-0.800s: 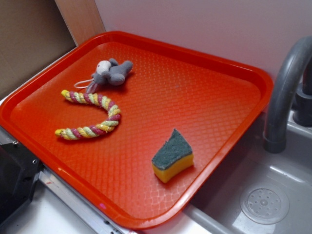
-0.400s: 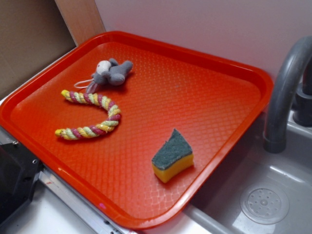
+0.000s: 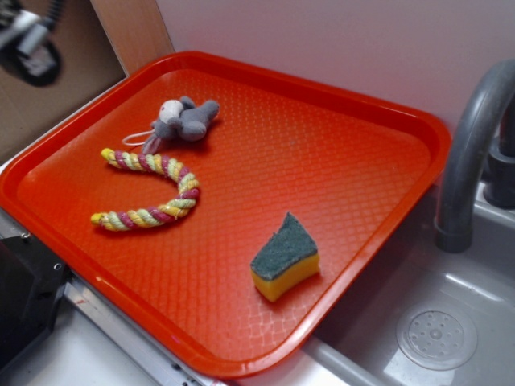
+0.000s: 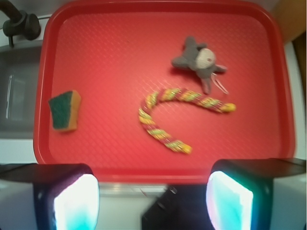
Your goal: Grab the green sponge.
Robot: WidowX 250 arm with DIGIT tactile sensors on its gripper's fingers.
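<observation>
Newly in view at the exterior view's top-left corner: part of the arm; nothing on the tray [image 3: 418,129] shifted. Still the approach step. Gripper [image 4: 152,201] high above the tray's edge, fingers [image 4: 76,201] spread wide, empty. Green sponge [image 3: 285,256] alone near the tray's sink-side rim, well apart from rope toy [image 3: 153,191] and grey plush animal [image 3: 183,119]. Next: travel across over the sponge, then descend astride it.

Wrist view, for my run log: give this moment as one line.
phase: approach | end effector: open, empty, high above red plastic tray | wedge-shaped green-topped yellow sponge: untouched near tray edge
</observation>
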